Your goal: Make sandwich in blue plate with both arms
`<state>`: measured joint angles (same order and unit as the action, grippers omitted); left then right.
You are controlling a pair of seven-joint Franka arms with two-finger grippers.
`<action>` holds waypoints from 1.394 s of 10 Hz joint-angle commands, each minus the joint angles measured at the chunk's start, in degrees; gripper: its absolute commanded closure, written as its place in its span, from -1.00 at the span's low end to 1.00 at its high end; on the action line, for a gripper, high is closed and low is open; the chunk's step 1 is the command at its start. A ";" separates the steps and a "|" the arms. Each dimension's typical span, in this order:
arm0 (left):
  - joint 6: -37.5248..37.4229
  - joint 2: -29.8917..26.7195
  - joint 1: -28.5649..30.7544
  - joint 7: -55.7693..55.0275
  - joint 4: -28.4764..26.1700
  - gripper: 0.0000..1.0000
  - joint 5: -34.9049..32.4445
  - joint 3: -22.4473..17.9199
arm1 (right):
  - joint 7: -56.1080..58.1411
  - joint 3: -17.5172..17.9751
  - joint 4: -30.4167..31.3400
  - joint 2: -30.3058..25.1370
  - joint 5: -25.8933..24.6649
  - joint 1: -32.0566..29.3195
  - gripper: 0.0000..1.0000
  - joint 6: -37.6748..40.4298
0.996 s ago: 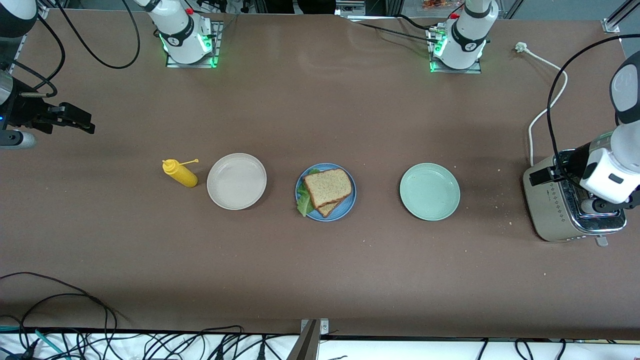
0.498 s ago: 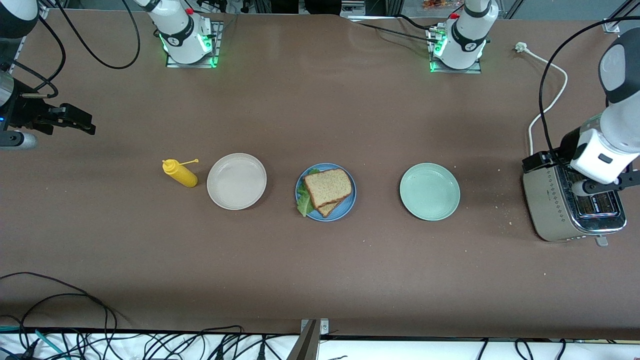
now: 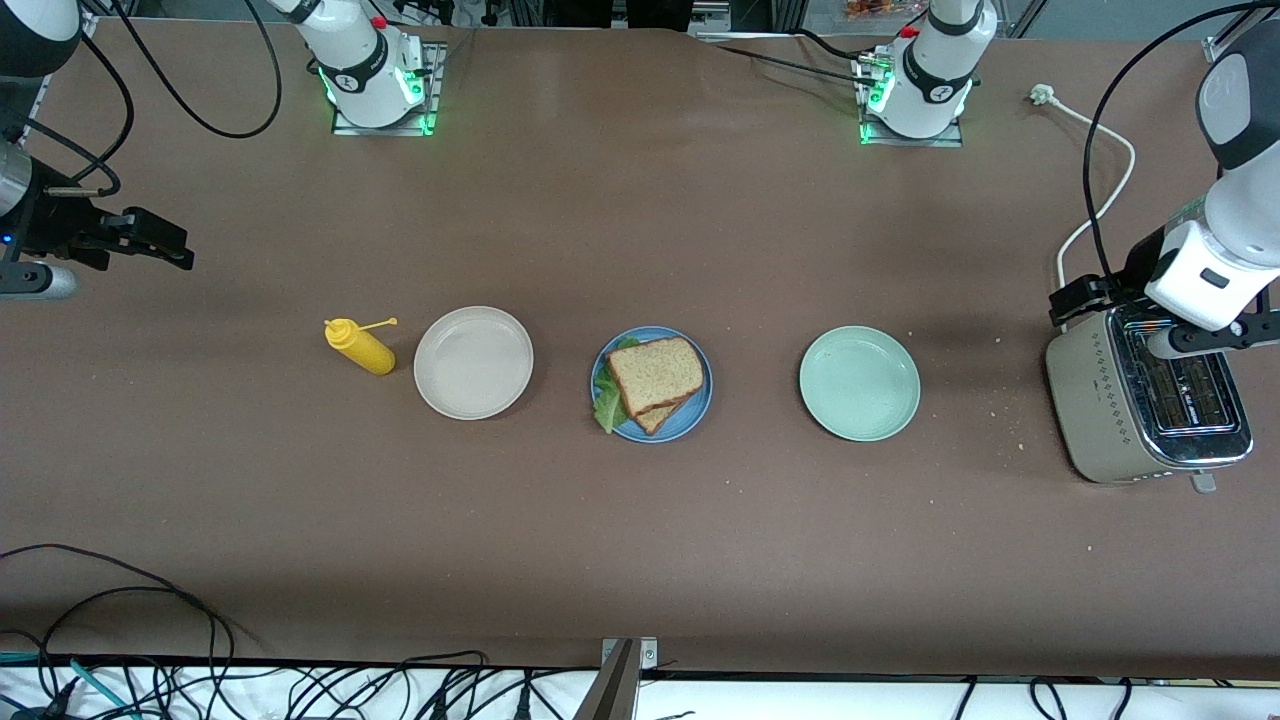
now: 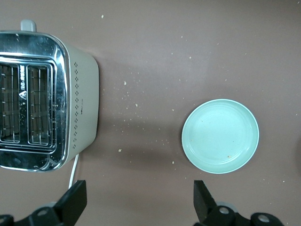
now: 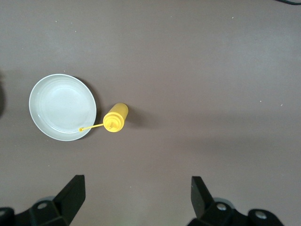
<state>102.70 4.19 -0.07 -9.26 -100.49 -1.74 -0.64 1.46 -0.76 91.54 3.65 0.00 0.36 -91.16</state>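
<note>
A brown table (image 3: pixel 640 560) carries a row of three plates. The sandwich (image 3: pixel 650 382) lies flat on the blue plate (image 3: pixel 699 405), the middle one, top slice turned slightly askew, lettuce poking out toward the right arm's end. The left gripper (image 4: pixel 138 205) hangs with fingers spread and empty beside the toaster (image 4: pixel 44 96) and pale green plate (image 4: pixel 220 136). The right gripper (image 5: pixel 136 200), spread and empty, hangs near the yellow bottle (image 5: pixel 115 118) and beige plate (image 5: pixel 62 107).
</note>
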 commanded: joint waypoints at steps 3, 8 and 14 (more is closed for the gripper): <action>3.82 -1.56 2.62 3.10 -0.24 -1.00 2.62 2.93 | 0.65 -0.03 -1.19 0.49 0.35 0.44 -1.00 0.28; 3.82 -0.59 2.97 4.78 0.12 -1.00 2.62 3.02 | 0.65 0.06 -1.19 0.49 0.35 0.52 -1.00 0.28; 2.59 -0.77 1.47 6.45 1.17 -1.00 5.35 2.66 | 0.65 0.06 -1.19 0.49 0.44 0.52 -1.00 0.02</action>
<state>106.26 3.76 1.56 -5.01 -100.13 2.22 2.02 1.46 -0.74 91.54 3.67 0.00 0.87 -91.29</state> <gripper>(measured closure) 0.000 0.000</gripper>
